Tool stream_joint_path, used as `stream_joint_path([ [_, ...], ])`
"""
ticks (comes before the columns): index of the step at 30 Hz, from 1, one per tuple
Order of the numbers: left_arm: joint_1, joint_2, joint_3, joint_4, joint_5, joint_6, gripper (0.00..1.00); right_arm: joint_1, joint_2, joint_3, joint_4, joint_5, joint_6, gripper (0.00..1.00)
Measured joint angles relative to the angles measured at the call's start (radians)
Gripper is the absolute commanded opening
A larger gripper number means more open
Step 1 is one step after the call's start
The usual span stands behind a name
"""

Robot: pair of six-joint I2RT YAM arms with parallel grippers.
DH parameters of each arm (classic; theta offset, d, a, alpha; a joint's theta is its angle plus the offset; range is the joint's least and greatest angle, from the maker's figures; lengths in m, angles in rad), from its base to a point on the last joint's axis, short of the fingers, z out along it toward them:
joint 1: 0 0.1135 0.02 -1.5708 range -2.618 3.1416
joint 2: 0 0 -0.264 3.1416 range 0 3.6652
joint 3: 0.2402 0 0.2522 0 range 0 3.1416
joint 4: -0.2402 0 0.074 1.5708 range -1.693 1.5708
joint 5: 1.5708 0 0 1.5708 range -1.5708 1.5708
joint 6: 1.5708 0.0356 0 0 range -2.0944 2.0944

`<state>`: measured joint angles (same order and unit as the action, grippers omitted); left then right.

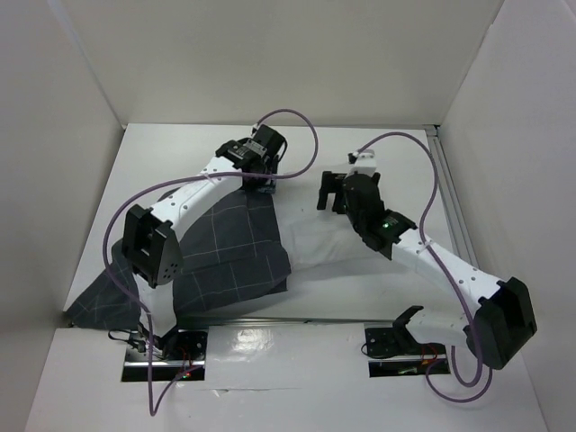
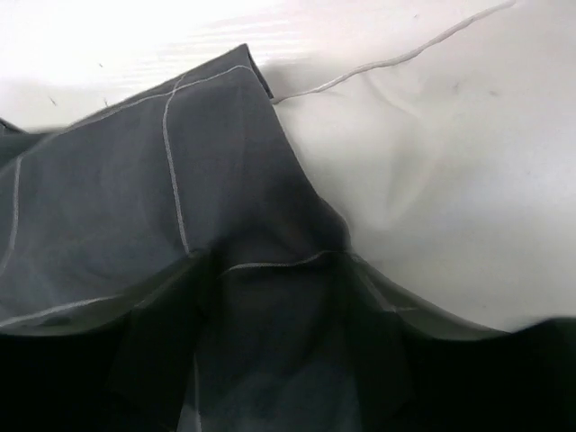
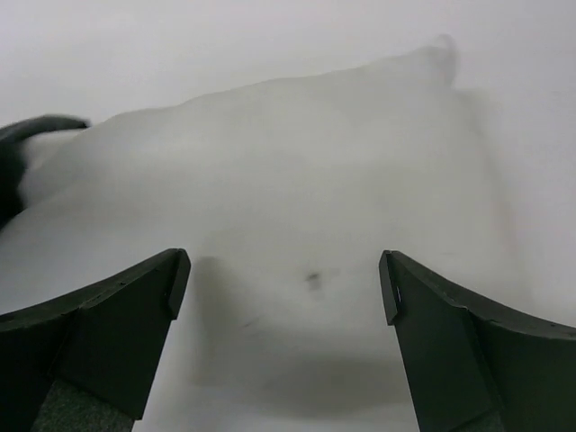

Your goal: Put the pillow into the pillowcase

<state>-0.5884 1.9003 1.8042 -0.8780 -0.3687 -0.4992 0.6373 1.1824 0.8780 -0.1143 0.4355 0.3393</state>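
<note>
Pillowcase (image 1: 225, 247) lies flat on the table (image 1: 387, 153), spreading from the near left edge toward the centre. Pillow (image 1: 310, 229) sits just right of it and touches it. In the left wrist view the grey cloth (image 2: 135, 180) laps over the white cushion's (image 2: 432, 180) left side; can't tell if that side is inside the opening. Right gripper (image 1: 328, 192) hovers over the pillow, fingers spread wide and gripping nothing. In the right wrist view both fingers (image 3: 108, 333) flank bare white fabric (image 3: 297, 180). Farthest back, left gripper (image 1: 259, 180) is raised at the pillowcase's far corner. Its fingers are partly open; can't tell if they're closing.
</note>
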Motion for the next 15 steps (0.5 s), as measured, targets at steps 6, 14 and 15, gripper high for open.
stream_joint_path([
  [6,0.000,-0.032,-0.031,0.015,0.011,0.003,0.00,-0.187,0.002,0.002,-0.034,-0.034,0.025,1.00],
  [14,-0.035,-0.033,0.006,0.018,-0.004,0.055,0.00,-0.286,0.043,-0.004,-0.005,-0.234,-0.012,0.98],
  [15,-0.044,-0.033,0.020,0.019,-0.005,0.067,0.00,-0.286,0.063,-0.005,0.006,-0.264,-0.024,0.89],
])
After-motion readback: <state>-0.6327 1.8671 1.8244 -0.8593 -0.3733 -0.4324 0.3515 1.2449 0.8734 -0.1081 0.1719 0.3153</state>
